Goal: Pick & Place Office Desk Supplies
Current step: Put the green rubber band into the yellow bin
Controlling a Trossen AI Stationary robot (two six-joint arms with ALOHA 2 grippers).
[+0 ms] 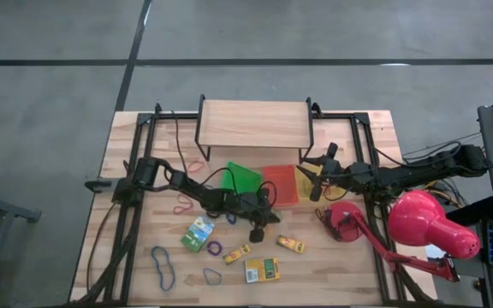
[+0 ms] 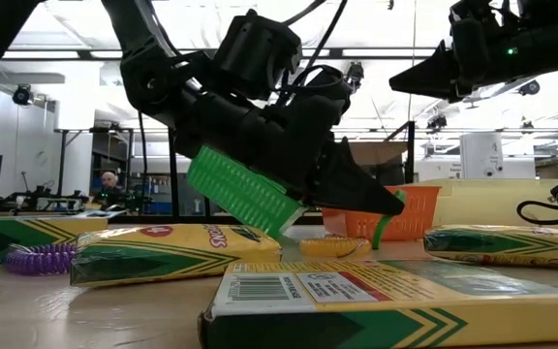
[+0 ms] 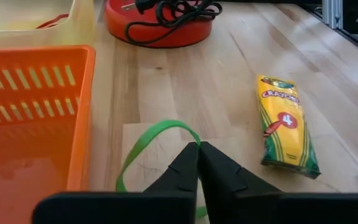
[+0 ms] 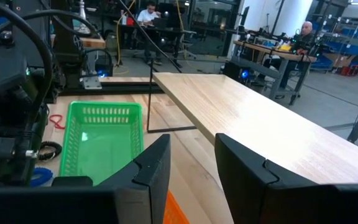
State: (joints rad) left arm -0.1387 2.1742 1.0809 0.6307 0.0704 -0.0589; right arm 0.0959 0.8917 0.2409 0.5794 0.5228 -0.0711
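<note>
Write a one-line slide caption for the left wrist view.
Left gripper pinching a green rubber band on the wooden table, between the orange tray and a Crayola crayon box.

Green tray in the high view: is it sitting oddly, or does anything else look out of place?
Yes. The green tray sits rotated, out of line with the orange tray and yellow tray beside it. In the low view it also looks tipped up at one end. Nothing looks spilled or damaged.
</note>
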